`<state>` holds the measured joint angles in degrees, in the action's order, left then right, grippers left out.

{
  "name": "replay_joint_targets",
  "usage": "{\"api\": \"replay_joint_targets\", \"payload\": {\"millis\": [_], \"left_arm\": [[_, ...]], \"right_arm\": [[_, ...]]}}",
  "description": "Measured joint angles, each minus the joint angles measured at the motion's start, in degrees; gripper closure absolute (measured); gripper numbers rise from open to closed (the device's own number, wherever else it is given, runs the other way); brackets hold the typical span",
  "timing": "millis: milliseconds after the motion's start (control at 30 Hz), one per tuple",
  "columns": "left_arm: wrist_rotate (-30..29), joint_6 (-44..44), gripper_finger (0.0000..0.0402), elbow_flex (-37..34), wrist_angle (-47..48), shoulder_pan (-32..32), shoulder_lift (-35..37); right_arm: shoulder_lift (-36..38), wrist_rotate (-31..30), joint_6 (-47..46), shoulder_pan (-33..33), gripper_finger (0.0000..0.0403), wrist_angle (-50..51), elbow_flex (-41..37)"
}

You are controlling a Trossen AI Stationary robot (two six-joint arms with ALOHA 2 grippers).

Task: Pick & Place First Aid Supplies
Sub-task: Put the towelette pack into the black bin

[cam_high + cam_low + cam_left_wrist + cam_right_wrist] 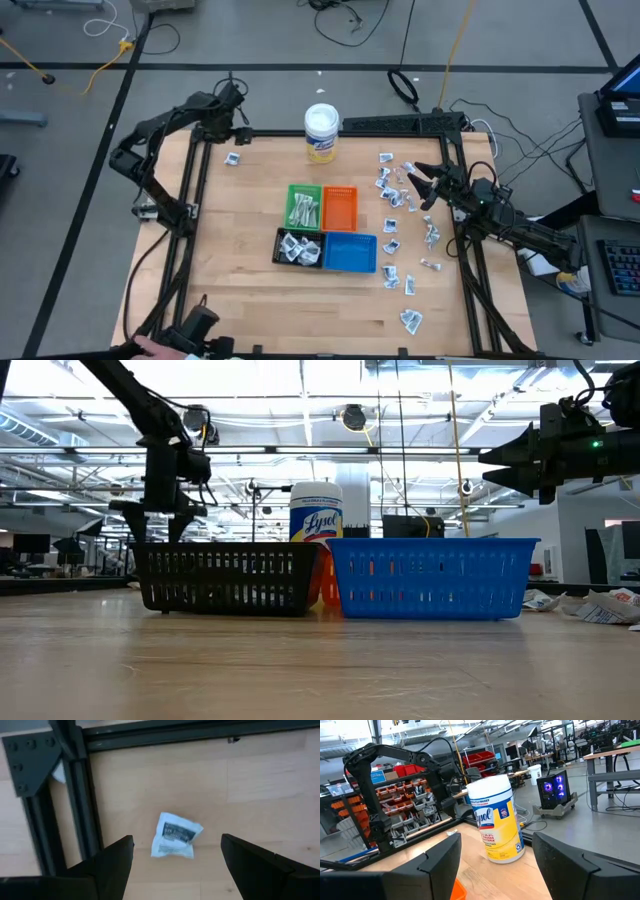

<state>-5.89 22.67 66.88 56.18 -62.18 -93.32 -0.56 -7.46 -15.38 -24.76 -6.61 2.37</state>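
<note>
Left gripper (233,143) above the far-left corner of the table (250,300), fingers spread wide and empty, pointed down over a lone packet (175,834) lying flat on the wood just beside the black frame rail (82,805) (white-grey with dark print, not touched). Right gripper (417,182) raised over the right side of the table, fingers (435,865) apart, nothing between them, facing left toward the tub (497,817) at the far edge. Below and around it, many more packets (392,198) scattered down the right side, from far to near. At mid-table, four trays together: green tray (304,206) with pale strips inside, orange tray (340,208) beside it, black tray (299,248) holding several packets, blue tray (350,253) to its right. A hand (150,347) at the near-left edge.
</note>
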Motion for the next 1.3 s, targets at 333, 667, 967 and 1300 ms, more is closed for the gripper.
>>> {"api": "replay_joint_targets", "payload": {"millis": [333,667,967,1300], "left_arm": [[-1.16,1.23,0.0094,-4.54,-5.47,1.96,-3.29],[0.1,2.09,0.0094,-5.04,-7.0,2.32,-7.69],[-0.09,2.92,0.0157,-5.06,-7.06,2.34,-7.75],[-0.57,3.37,0.0297,-5.06,-7.48,2.32,-7.75]], "right_arm": [[0.0,0.0,0.0,-0.02,0.016,0.02,-0.01],[0.0,0.0,0.0,0.0,0.016,0.02,0.0],[0.0,0.0,0.0,-0.01,0.0161,0.0,-0.01],[0.0,0.0,-0.01,-0.02,0.0161,0.0,0.0]]}}
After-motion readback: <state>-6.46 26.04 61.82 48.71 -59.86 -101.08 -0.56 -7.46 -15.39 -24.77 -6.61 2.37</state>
